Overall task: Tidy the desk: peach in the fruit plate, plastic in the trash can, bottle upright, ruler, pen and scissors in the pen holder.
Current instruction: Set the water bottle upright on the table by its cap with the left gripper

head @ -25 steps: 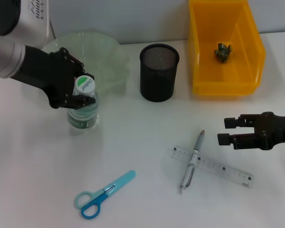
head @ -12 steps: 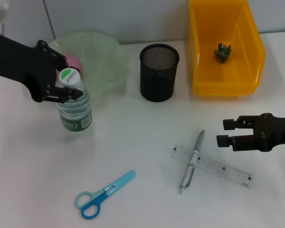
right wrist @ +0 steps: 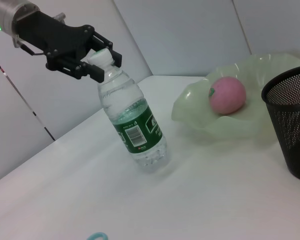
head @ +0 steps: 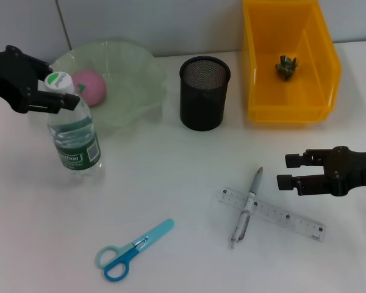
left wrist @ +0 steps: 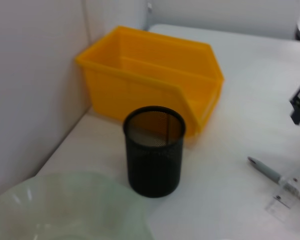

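Beside the fruit plate, the left gripper clamps the bottle at its cap. Early release risks toppling the tilted bottle. The right gripper hangs open near the pen.

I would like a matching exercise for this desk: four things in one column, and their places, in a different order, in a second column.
Things:
1. peach
2. pen
3. crumpled plastic
4. left gripper

Places:
A. in the yellow bin
B. at the cap of the bottle
C. in the green fruit plate
D. across the ruler

Pairs: 1-C, 2-D, 3-A, 4-B
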### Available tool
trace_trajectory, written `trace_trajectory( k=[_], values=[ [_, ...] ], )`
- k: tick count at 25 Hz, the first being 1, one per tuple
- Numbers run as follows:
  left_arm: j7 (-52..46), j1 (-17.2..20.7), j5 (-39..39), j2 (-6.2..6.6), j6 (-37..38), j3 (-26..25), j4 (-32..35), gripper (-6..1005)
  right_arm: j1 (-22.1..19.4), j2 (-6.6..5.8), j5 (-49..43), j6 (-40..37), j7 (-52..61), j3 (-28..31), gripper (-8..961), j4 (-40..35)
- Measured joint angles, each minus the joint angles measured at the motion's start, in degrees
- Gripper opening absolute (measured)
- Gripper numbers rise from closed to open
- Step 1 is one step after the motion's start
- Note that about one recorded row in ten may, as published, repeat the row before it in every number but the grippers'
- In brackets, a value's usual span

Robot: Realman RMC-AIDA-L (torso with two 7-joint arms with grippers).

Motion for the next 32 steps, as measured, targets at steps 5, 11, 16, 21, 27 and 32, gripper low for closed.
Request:
trace_trajectory(
  k=[5, 11, 16, 21, 27, 32],
  values=[
    [-2.1, 1.1, -0.5, 0.45, -0.4, -4.5, -2.5, 448, 0.0, -0.03, 0.2, 0.1, 0.0, 0.1, 760, 0.0],
    [-2.7, 4.7, -4.8, -0.97, -3.4, -7.5, -4.7, 448, -0.3, -0.14, 0.4, -0.1, 0.0, 0.9, 760, -0.3],
    [-1.4, 7.5, -7.9, -2.58, -5.6, -7.1, -4.5, 448, -0.7, -0.45, 0.3, -0.6, -1.1, 1.7, 759, -0.4],
    [0.7, 8.4, -8.2, -4.29, -5.7, -7.1, -2.8, 449, -0.8, -0.79, 0.0, -1.0, -2.7, 1.1, 759, -0.2],
    [3.9, 9.1, -8.9, -5.24, -6.8, -6.6, -1.0, 449, -1.1, -1.13, -0.1, -1.2, -3.7, 1.3, 759, 0.0],
    [5.3, 9.1, -9.0, -5.01, -8.7, -4.9, -1.3, 449, -1.2, -1.22, -0.1, -1.2, -3.7, 1.5, 759, 0.0]
  ],
)
